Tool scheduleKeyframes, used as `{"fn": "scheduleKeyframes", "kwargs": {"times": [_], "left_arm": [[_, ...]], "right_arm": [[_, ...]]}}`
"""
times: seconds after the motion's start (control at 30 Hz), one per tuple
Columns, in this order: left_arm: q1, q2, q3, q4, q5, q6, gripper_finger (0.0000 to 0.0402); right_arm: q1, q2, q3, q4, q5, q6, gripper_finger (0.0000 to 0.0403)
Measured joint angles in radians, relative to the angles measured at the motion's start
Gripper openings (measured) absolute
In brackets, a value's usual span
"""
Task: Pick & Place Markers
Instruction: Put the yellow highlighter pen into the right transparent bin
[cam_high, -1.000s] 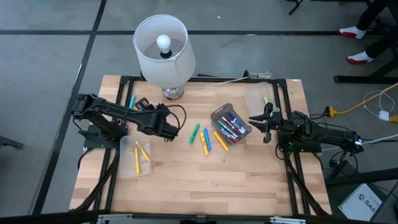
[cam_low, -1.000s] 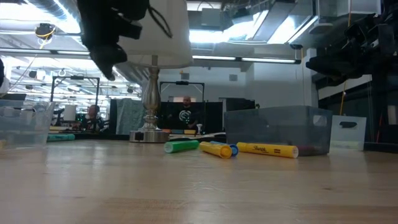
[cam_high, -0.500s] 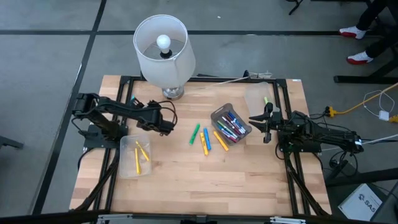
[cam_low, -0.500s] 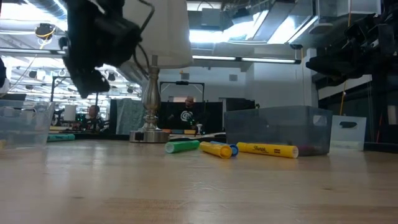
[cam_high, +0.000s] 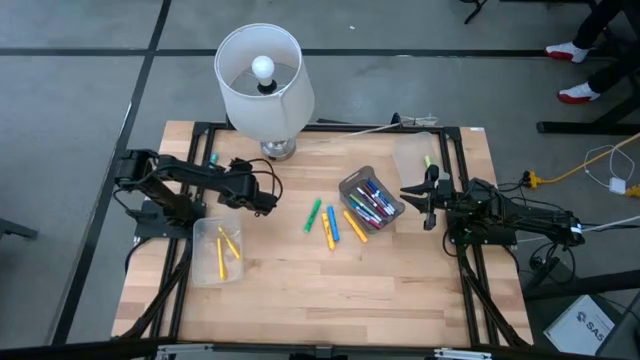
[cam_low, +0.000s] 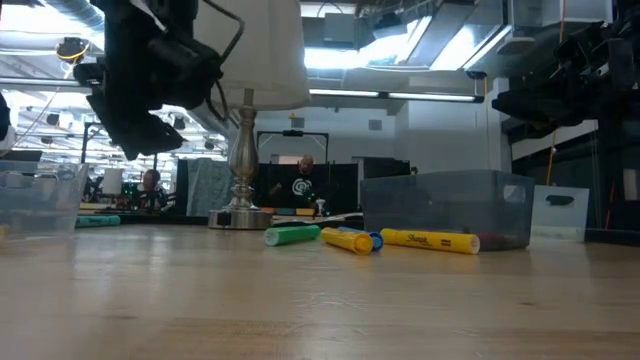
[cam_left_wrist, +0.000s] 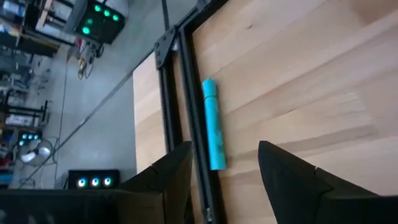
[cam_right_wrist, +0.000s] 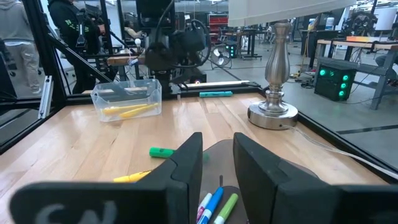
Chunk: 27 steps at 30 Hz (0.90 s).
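I am holding my left gripper (cam_high: 268, 197) spread and empty above the surface (cam_high: 300, 290), facing a teal marker (cam_left_wrist: 212, 123); my right gripper (cam_high: 412, 196) is waiting, slightly parted, above the marker bin (cam_high: 372, 199).

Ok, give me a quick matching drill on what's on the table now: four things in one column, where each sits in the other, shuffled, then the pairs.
Things:
1. teal marker
2. yellow markers
3. green marker
4. lamp

Places:
A. inside the clear bin on the left arm's side
B. loose on the bare wood mid-table, beside the grey bin of mixed markers
C. standing at the table's far edge
D. lying along the black frame rail, ahead of the open left claw

Pairs: 1-D, 2-A, 3-B, 4-C
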Motion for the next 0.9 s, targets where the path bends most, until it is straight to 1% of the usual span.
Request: {"fn": "scheduleKeyframes", "kwargs": {"times": [0.17, 0.3, 0.43, 0.57, 0.77, 0.9], "left_arm": [[0.043, -0.042, -0.067, 0.021, 0.002, 0.000, 0.0174], [0.111, -0.089, -0.130, 0.097, 0.026, 0.016, 0.0174], [0.186, -0.151, -0.186, 0.220, 0.044, 0.119, 0.0173], [0.250, -0.203, -0.215, 0.319, 0.071, 0.232, 0.0173], [0.351, -0.235, -0.240, 0.347, 0.074, 0.323, 0.0176], [0.435, -0.235, -0.260, 0.416, 0.128, 0.415, 0.0174]], "right_arm": [[0.000, 0.000, 0.000, 0.000, 0.000, 0.000, 0.0090], [0.000, 0.000, 0.000, 0.000, 0.000, 0.000, 0.0091], [0.000, 0.000, 0.000, 0.000, 0.000, 0.000, 0.0091], [0.000, 0.000, 0.000, 0.000, 0.000, 0.000, 0.0090], [0.000, 0.000, 0.000, 0.000, 0.000, 0.000, 0.0090], [0.000, 0.000, 0.000, 0.000, 0.000, 0.000, 0.0090]]}}
